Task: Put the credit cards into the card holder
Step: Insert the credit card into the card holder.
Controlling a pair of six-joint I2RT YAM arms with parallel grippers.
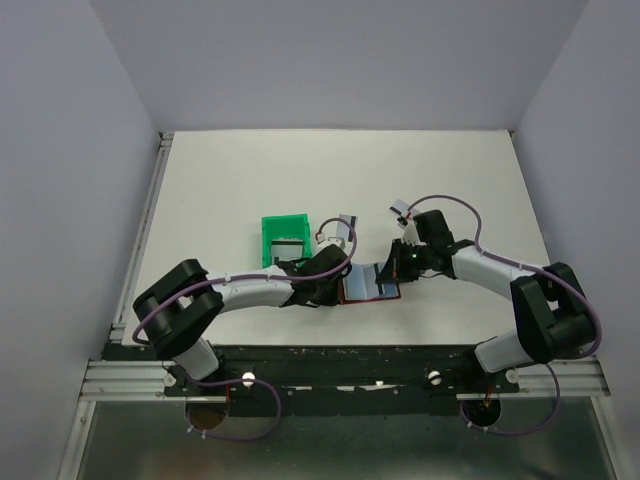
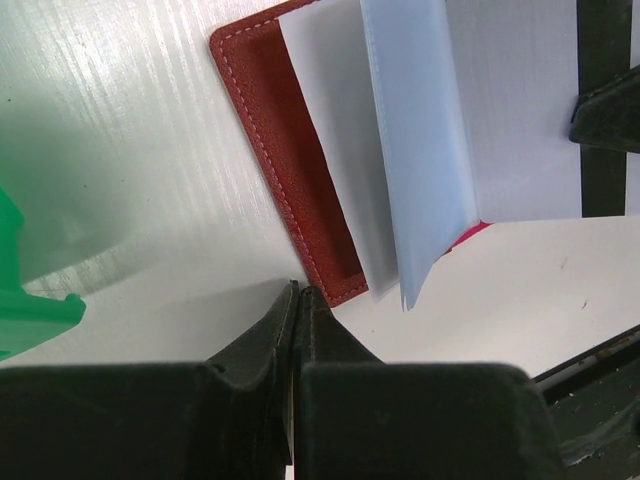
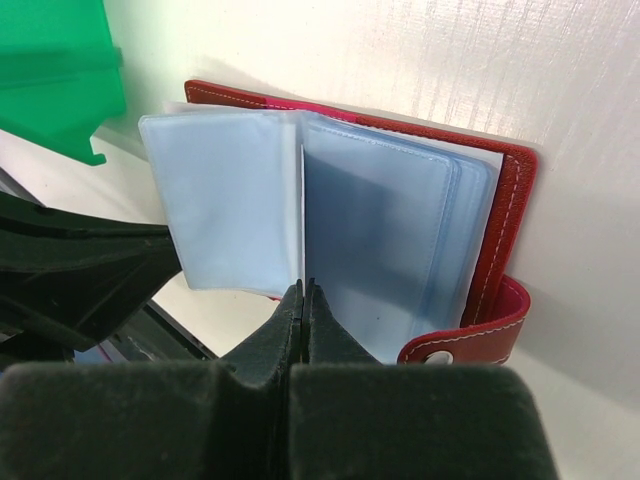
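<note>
Card holder [image 1: 366, 284]: open on the table [image 1: 460, 180] between both grippers, pale blue inside up, long axis left–right, snap tab [image 3: 465, 345] at its right end.
Left gripper [image 2: 297, 296]: jaws closed, tips beside the holder's red corner.
Right gripper [image 3: 302, 290]: jaws closed at an upright clear sleeve's [image 3: 225, 205] edge; I cannot tell whether they pinch it.
Credit cards [image 1: 288, 247]: one inside the green tray [image 1: 270, 228], two on the table behind the holder, one in the holder.

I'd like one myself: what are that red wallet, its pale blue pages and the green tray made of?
Wallet: looks like leather or imitation, matte red with pale stitching along the edge. Pages: thin soft plastic, glossy and see-through. Tray: probably hard moulded plastic, smooth, evenly green.
</note>
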